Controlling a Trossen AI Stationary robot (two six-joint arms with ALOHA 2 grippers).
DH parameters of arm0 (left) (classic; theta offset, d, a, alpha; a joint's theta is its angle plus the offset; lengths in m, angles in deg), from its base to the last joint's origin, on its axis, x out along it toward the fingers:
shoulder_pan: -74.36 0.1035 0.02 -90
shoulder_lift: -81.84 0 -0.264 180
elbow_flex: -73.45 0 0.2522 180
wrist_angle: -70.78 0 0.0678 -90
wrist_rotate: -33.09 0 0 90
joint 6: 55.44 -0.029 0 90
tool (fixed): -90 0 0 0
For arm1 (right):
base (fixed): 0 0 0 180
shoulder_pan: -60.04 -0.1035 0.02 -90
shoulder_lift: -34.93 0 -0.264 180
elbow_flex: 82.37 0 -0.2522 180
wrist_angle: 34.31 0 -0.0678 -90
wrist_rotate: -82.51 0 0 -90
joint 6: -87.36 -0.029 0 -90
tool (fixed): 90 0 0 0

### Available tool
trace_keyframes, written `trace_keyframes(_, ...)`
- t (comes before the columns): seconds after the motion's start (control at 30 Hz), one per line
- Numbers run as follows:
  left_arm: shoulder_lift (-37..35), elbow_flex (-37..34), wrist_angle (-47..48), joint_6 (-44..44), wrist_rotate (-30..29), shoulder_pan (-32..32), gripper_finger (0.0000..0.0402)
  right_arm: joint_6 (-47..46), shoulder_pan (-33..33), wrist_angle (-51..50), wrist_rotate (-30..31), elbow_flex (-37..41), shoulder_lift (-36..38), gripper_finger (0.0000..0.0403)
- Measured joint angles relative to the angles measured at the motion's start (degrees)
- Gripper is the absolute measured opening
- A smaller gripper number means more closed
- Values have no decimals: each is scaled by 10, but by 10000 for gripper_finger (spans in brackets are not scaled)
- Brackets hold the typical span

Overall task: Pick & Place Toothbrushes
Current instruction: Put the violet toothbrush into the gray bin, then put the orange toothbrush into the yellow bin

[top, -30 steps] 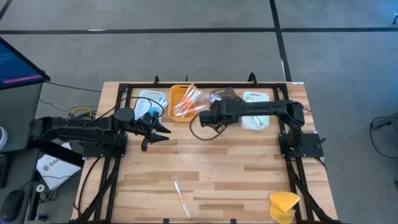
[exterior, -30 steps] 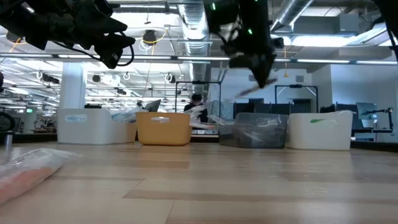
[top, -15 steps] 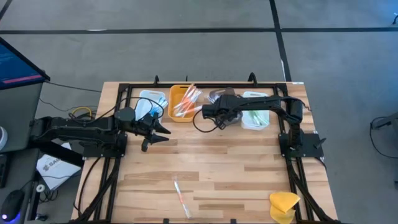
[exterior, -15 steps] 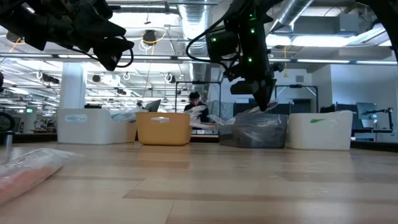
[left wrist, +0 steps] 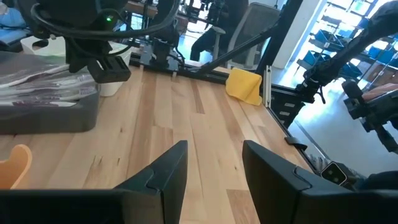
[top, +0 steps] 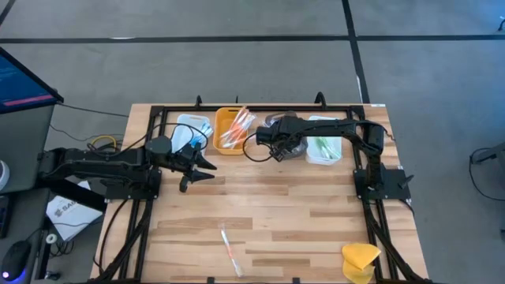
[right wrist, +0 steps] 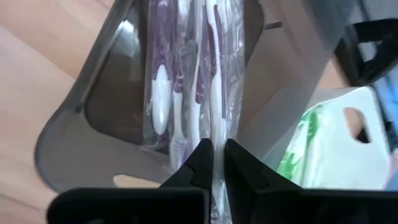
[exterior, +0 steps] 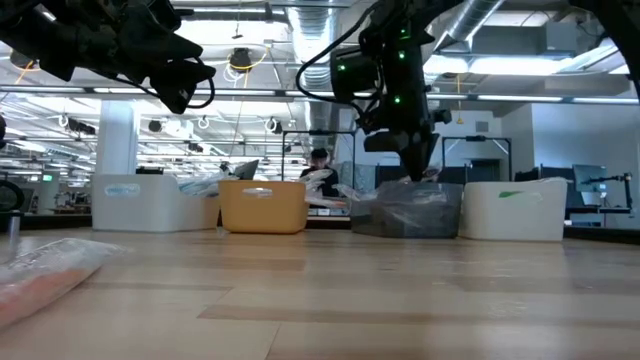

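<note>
The right gripper (right wrist: 217, 163) pinches a wrapped purple-handled toothbrush (right wrist: 216, 93) between its fingers, held over the grey tray (right wrist: 93, 118) where more purple toothbrushes (right wrist: 160, 87) lie in clear wrap. Its arm (top: 347, 130) reaches across the far side of the table (top: 300, 213). The left gripper (top: 197, 166) hangs with fingers spread beside the white tray (top: 189, 126); one wrapped toothbrush (top: 231, 250) lies alone near the table's front edge

Two matte black arms of blocky jointed links, black cables looping loosely alongside. Small green indicator lights glowing on the right arm (exterior: 395, 60). Wedge-shaped black fingers (left wrist: 163, 171) on the left gripper (left wrist: 214, 171); squared black fingertips (right wrist: 198, 155) on the right gripper (right wrist: 216, 155).
</note>
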Motion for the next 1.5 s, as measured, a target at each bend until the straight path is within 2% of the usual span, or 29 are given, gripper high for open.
trace_keyframes(0.13, 0, 0, 0, 0, 0, 0, 150, 0, 4, 0, -24, 0, 0, 29)
trace_keyframes(0.57, 0, 0, 0, 2, 0, 0, 150, -6, -4, -5, -24, -1, 0, 170)
trace_keyframes(0.77, 0, 0, 0, -3, -1, 0, 150, -11, -15, -58, -23, -35, 1, 194)
trace_keyframes(1.0, 0, 0, 0, -7, -1, 0, 150, -56, -38, -176, -23, -109, 2, 172)
trace_keyframes(1.3, 0, 0, 0, -7, -1, 0, 150, -90, -110, -172, -24, -131, 70, 107)
trace_keyframes(1.5, 0, 0, 0, -7, -1, 0, 150, -155, -210, -171, -15, -131, 148, 52)
